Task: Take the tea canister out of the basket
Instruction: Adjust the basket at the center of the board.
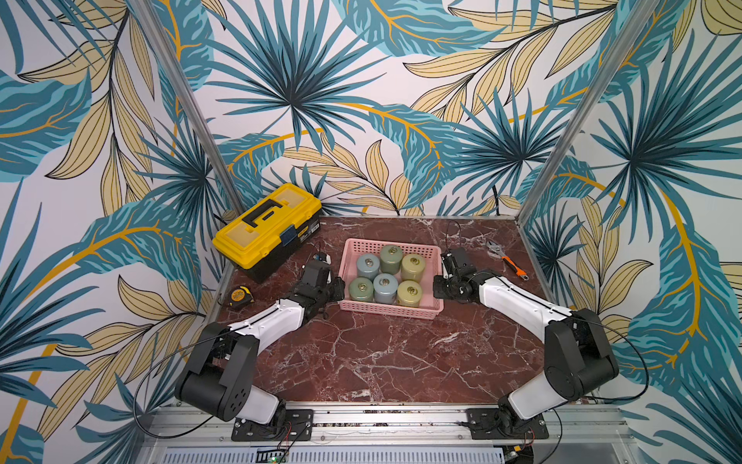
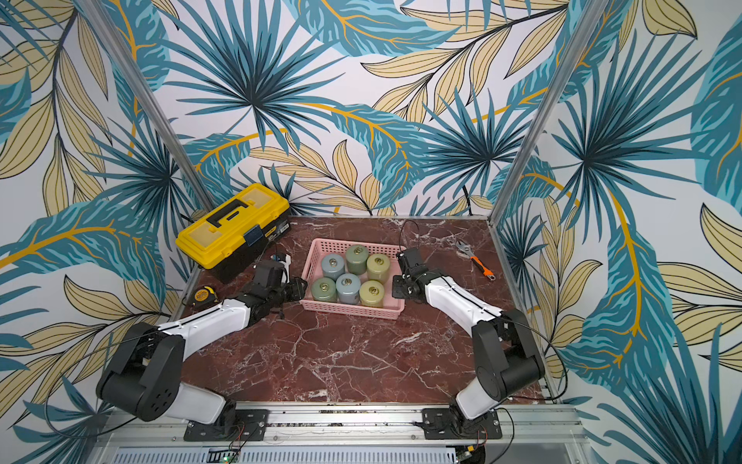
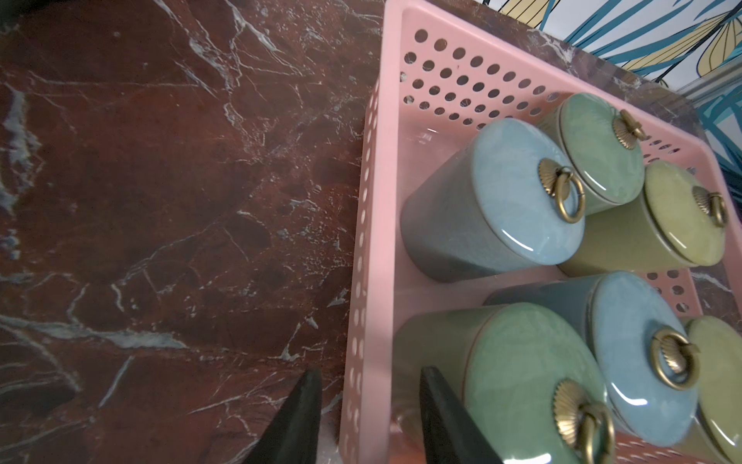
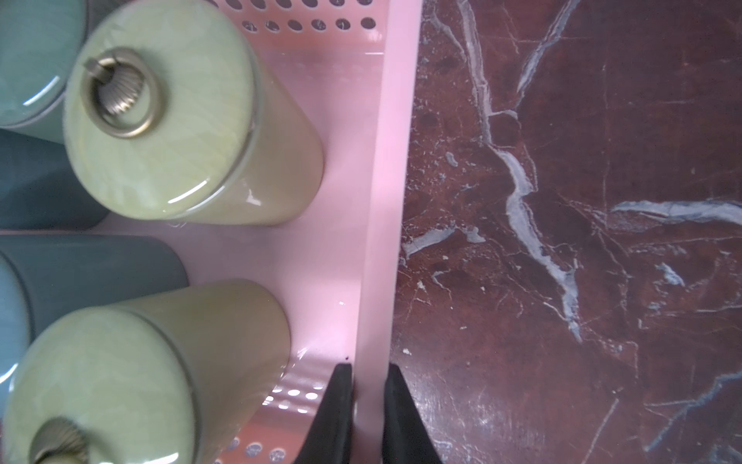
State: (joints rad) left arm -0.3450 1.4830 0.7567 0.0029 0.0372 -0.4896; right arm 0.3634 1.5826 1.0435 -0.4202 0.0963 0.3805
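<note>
Basket [image 1: 391,311], pink, perforated; six glazed canisters [image 1: 385,288]

A robot test cell: leaf-printed wall panels [image 1: 361,100] on aluminium frame posts [image 1: 190,108] enclose a red marble-patterned tabletop [image 1: 381,361]; two white-and-black robot arms [image 1: 273,321] bolt to its front-edge aluminium rail [image 1: 385,418].

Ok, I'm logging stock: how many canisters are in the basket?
6, all in the basket: back blue, back green, back yellow, front green, front blue, front yellow. None looks hidden.

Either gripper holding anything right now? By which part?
The right gripper is shut on the basket, pinching its side-wall rim. The left gripper straddles the opposite wall, jaws open, gripping nothing. None of the canisters is held.
</note>
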